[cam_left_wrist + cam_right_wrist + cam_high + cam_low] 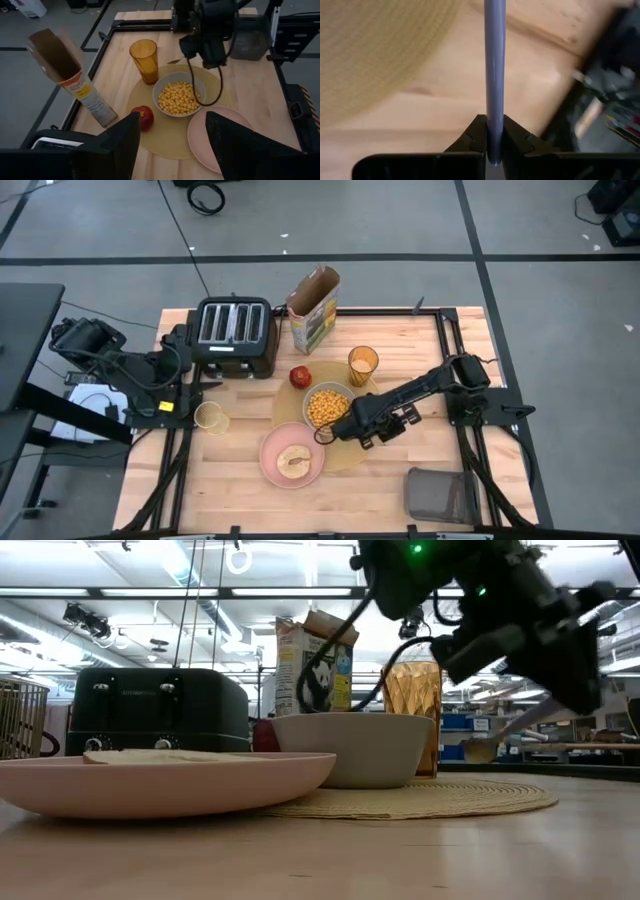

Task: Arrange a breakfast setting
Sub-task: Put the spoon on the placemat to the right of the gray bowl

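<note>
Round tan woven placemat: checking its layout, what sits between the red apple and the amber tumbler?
Nothing: the high view shows bare placemat between apple and tumbler.

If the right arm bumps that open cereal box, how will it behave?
The cereal box would probably tip easily: it stands tall on a narrow base with its flap open. Cereal already fills the bowl, so it is likely lighter. The right gripper works away from it.

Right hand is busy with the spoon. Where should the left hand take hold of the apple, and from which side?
Grip the apple across its round middle, coming down from above on the toaster side. The bowl sits close on its other side, so that approach probably leaves the most finger room for the open left hand.
</note>
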Robot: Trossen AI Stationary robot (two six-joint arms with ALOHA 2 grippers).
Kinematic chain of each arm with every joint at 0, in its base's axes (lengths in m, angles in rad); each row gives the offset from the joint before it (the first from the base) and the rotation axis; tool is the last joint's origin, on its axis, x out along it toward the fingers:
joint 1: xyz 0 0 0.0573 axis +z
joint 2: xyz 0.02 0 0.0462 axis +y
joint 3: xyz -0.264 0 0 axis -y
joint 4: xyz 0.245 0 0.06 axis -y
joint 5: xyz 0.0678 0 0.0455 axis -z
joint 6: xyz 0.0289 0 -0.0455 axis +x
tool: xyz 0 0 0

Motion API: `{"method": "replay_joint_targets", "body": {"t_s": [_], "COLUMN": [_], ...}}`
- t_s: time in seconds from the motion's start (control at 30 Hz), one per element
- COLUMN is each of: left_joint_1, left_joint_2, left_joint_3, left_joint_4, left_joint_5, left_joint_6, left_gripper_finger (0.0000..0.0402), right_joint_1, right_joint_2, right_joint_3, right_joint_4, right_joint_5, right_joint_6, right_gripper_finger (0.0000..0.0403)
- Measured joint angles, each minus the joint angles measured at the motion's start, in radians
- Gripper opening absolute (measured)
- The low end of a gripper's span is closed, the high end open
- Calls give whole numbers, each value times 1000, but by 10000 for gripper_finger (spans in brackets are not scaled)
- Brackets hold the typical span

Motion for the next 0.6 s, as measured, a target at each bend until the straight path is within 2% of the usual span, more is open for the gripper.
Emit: {"method": "replay_joint_targets", "body": {"t_s": [0.2,0.33,0.6], "left_joint_1": [0,0,0], "left_joint_2": [0,0,0], "left_joint_3": [0,0,0], "left_joint_4": [-1,0,0], "left_joint_5": [28,28,28], "left_joint_6": [0,0,1], "left_gripper_finger": [229,229,229], "right_joint_1": [-12,-12,-11], "right_joint_2": [0,0,0], "right_joint_3": [-65,-109,-110], "right_joint_4": [149,180,209], "right_joint_5": [13,18,44], "right_joint_6": [8,58,66], "right_gripper_finger": [36,36,40]}}
